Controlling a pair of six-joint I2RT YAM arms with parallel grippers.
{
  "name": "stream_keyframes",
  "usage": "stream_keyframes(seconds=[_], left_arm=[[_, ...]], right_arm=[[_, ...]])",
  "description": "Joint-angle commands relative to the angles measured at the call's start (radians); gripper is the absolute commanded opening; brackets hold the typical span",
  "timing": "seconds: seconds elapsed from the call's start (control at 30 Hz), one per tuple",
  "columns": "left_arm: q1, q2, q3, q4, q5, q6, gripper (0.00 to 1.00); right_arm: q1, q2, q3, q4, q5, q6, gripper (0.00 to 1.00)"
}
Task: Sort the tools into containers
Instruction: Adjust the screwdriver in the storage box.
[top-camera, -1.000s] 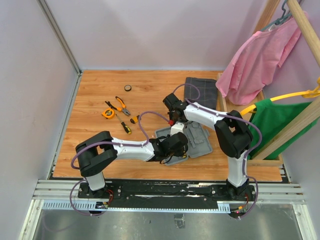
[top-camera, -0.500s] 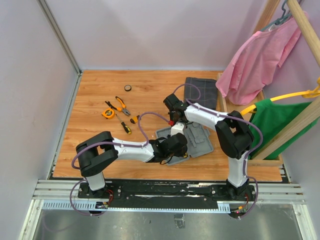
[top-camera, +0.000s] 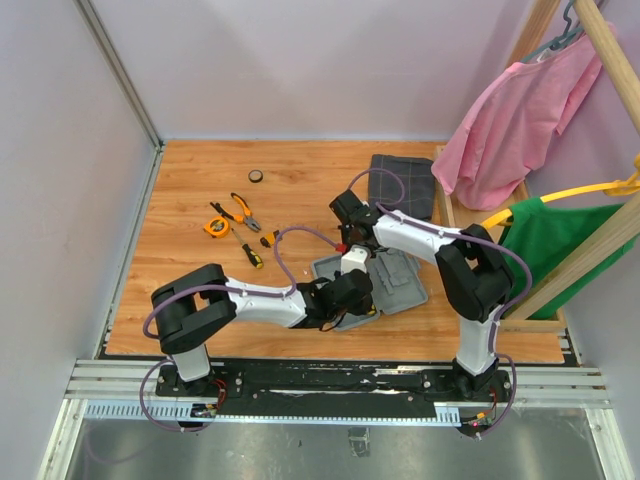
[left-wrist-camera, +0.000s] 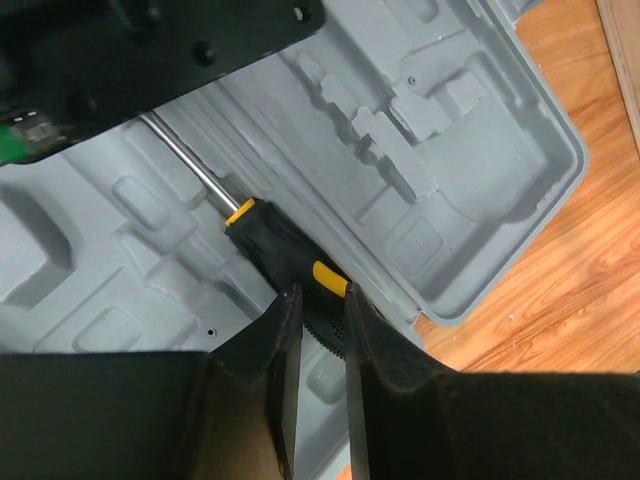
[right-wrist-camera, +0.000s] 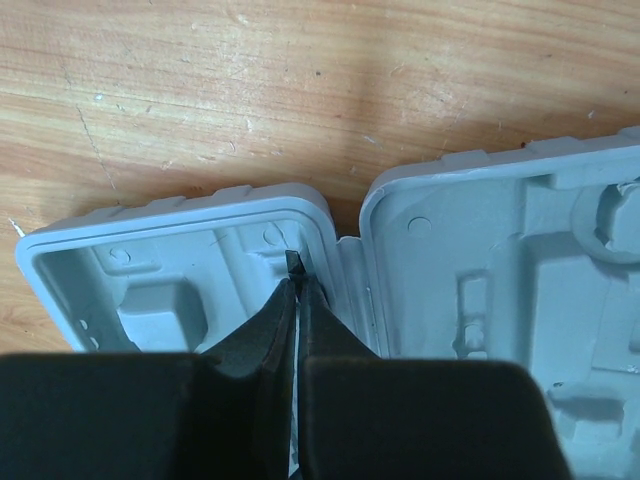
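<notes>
left jaws pinching screwdriver (left-wrist-camera: 264, 234) handle in open case (left-wrist-camera: 500, 170); right jaws pressed together at case wall beside hinge.

Both the left arm (top-camera: 260, 297) and the right arm (top-camera: 415, 232) have white shells with black joints, and a purple cable (top-camera: 147, 318) loops along each. The left gripper (left-wrist-camera: 320, 300) has matte black fingers (left-wrist-camera: 250, 400).

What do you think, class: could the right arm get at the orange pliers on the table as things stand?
Probably yes. The pliers lie uncovered on the table, left of the grey case. The right hand, shut at its hinge, has nothing between it and them.
</notes>
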Motion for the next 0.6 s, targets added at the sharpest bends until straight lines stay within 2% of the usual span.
stream_keyframes(seconds=[0.0,0.27,0.57], left_arm=[[-0.002,0.196,-0.203,-0.546,0.345,-0.010,0.00],[-0.003,0.009,-0.286,-0.628,0.272,-0.100,0.00],[-0.003,-0.065,-0.221,-0.665,0.184,-0.155,0.06]], right_arm=[[0.100,0.160,-0.225,-0.128,0.069,0.054,0.01],[0.096,-0.036,-0.159,-0.180,0.049,0.032,0.01],[0.094,-0.078,-0.066,-0.186,0.006,0.003,0.01]])
